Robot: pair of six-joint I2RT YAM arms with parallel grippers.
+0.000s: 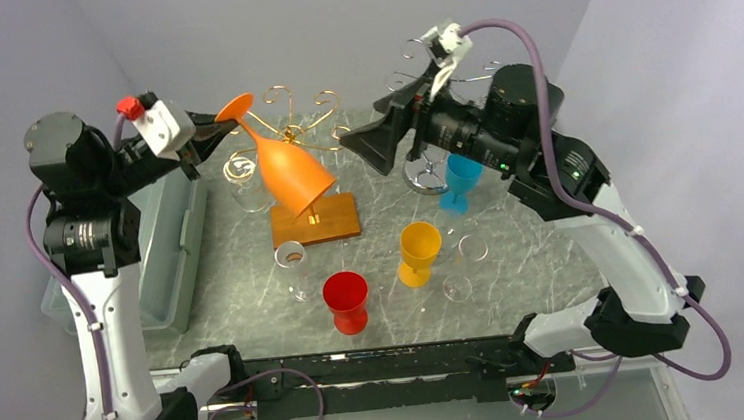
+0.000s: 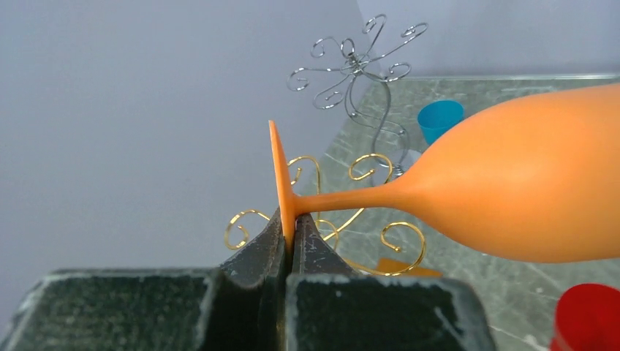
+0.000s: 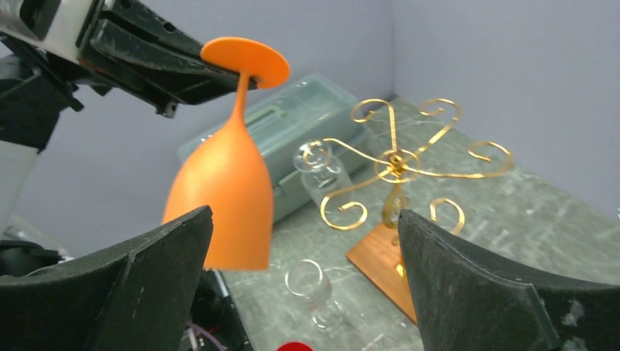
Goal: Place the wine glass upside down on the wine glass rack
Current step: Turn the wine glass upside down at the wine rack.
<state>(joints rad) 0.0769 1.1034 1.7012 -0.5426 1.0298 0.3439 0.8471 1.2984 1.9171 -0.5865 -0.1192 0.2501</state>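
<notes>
At the far left, beside the grey plastic bin (image 1: 166, 256), the left gripper (image 1: 223, 119) is holding its jaws pressed together on the rim of the flat foot of the orange wine glass (image 1: 290, 171), and the left wrist view is showing the foot edge wedged between the two black fingertips (image 2: 272, 241). The glass is hanging in the air to the left of centre, foot uppermost and bowl pointing down and to the right. It is tilting rather than hanging plumb, so it is already turned over in the main. Just to its right the gold wire rack (image 1: 307, 130) is standing on its wooden base (image 1: 329, 223), with one of its curled arms carrying a clear glass. From the right wrist view the orange glass is sitting to the left of the rack and apart from it, its stem not yet entering any curl. Further right, the right gripper (image 1: 363, 150) is hovering near the rack with its jaws standing wide apart, gripping nothing and touching nothing. Behind that arm a silver wire rack (image 2: 351, 66) is standing at the far right, and which rack is meant I cannot tell. By my judgement, the lifting and turning are done. Sliding the stem into a curl, letting the foot settle on the wire and releasing are all left to do.
</notes>
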